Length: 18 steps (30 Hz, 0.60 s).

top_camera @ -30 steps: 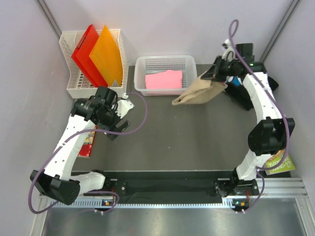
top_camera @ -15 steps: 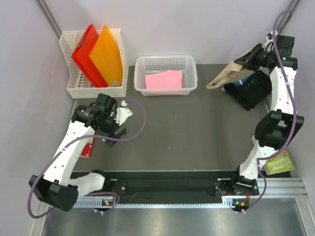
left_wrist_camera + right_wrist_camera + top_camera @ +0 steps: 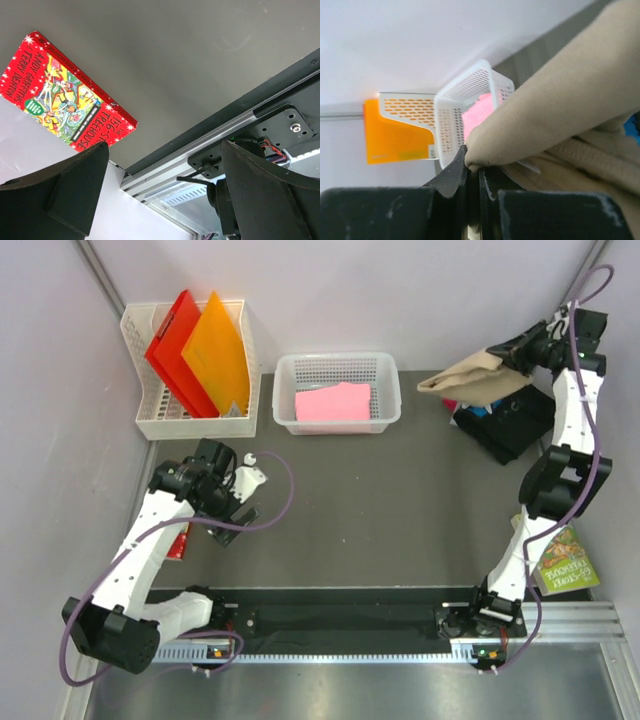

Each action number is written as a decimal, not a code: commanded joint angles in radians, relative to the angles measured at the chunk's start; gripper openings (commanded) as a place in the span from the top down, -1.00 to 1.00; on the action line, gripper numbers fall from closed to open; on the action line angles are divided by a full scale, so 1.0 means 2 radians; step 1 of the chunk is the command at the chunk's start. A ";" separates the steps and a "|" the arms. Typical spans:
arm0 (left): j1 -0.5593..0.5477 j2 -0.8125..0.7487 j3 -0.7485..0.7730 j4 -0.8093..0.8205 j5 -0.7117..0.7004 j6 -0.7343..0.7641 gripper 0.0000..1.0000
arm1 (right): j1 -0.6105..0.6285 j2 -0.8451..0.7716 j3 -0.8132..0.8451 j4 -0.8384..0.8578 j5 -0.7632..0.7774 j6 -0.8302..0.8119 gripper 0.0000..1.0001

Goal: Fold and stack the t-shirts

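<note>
While right arm [image 3: 567, 425] extends, right tool [image 3: 472, 164] pinches tan t-shirt [image 3: 475, 380], left tool [image 3: 165, 160] spread, seemingly low.

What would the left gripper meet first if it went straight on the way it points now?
Most likely the bare grey tabletop, which shows between the fingers of the open left gripper. The red book lies off to one side. Depth is unclear.
</note>
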 commanded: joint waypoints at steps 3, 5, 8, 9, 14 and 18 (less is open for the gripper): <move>0.008 0.000 -0.014 0.039 0.007 0.001 -0.98 | -0.023 0.008 0.083 0.164 -0.055 0.113 1.00; 0.009 0.004 -0.013 0.046 0.010 -0.001 -0.98 | -0.034 0.015 0.099 0.175 -0.055 0.119 1.00; 0.011 0.013 -0.015 0.055 0.016 -0.002 -0.98 | -0.051 0.020 0.098 0.132 -0.035 0.087 1.00; 0.011 0.017 -0.015 0.058 0.016 -0.002 -0.98 | -0.056 0.022 0.095 0.108 -0.024 0.049 1.00; 0.015 0.029 -0.017 0.069 0.020 0.000 -0.98 | -0.079 0.013 0.019 -0.030 0.088 -0.068 1.00; 0.018 0.032 -0.025 0.078 0.043 -0.002 -0.98 | -0.084 0.016 -0.030 -0.082 0.148 -0.090 1.00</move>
